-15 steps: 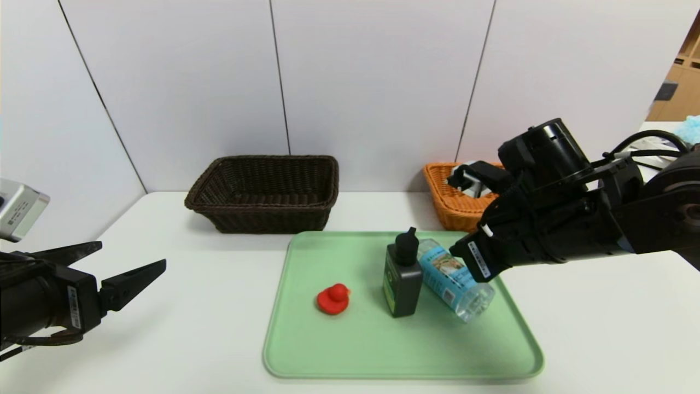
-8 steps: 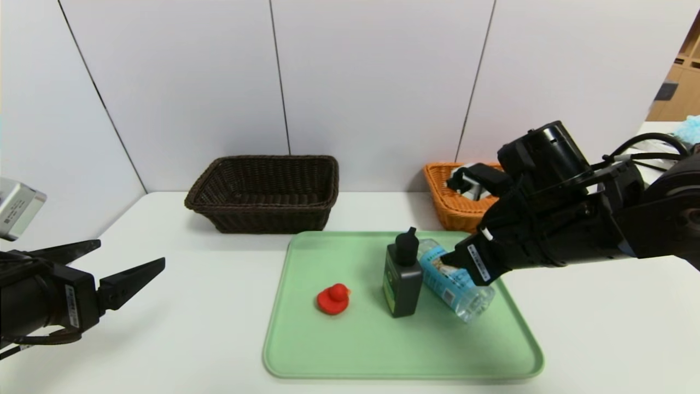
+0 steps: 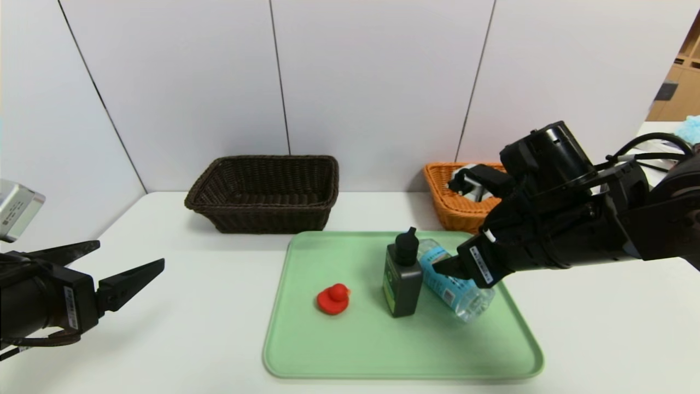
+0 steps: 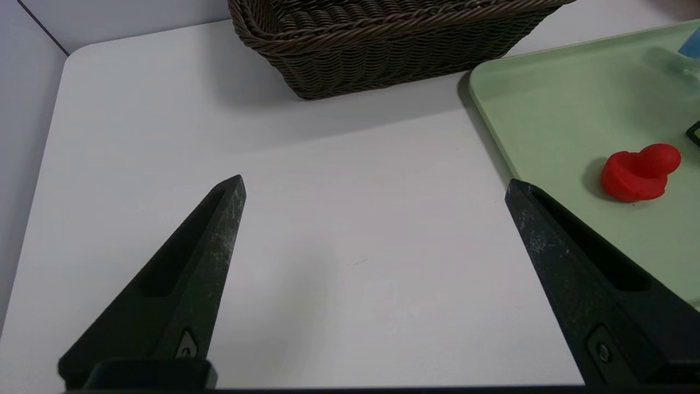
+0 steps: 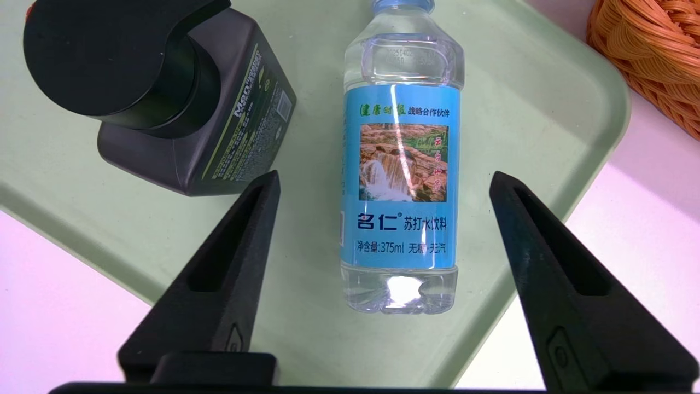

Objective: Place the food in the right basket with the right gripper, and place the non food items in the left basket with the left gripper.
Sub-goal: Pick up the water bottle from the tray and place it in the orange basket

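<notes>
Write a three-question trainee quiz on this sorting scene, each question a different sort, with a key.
1. True or false: the water bottle lies on its side on the green tray.
2. Which stands upright beside the bottle? A) red duck B) black bottle C) orange basket
3. Fill in: the right pincer is open over the ____ bottle.

Key: 1 true. 2 B, the black bottle. 3 water. The left pincer hangs open over bare table.
</notes>
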Available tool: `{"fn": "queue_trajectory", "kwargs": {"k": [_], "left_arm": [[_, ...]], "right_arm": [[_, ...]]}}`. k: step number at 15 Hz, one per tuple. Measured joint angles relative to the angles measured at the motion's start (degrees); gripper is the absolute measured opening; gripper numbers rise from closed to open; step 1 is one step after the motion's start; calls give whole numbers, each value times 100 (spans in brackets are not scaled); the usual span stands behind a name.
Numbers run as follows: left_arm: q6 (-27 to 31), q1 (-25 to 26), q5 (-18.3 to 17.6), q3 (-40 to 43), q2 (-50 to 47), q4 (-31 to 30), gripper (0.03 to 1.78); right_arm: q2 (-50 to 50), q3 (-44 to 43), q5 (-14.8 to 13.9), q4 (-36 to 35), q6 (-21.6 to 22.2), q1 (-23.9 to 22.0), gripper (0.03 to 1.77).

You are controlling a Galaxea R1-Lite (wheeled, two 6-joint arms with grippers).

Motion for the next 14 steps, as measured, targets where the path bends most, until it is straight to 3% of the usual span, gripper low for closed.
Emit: {"fn": "queue_trajectory", "kwargs": {"k": [6, 14], "left_arm": [[0, 0, -2, -7, -15, -5, 169], [0, 2, 6, -18, -17, 2, 169]], "right_arm": [[11, 0, 44, 5, 5, -5, 155], [378, -66, 11, 0, -26, -68, 165]]}}
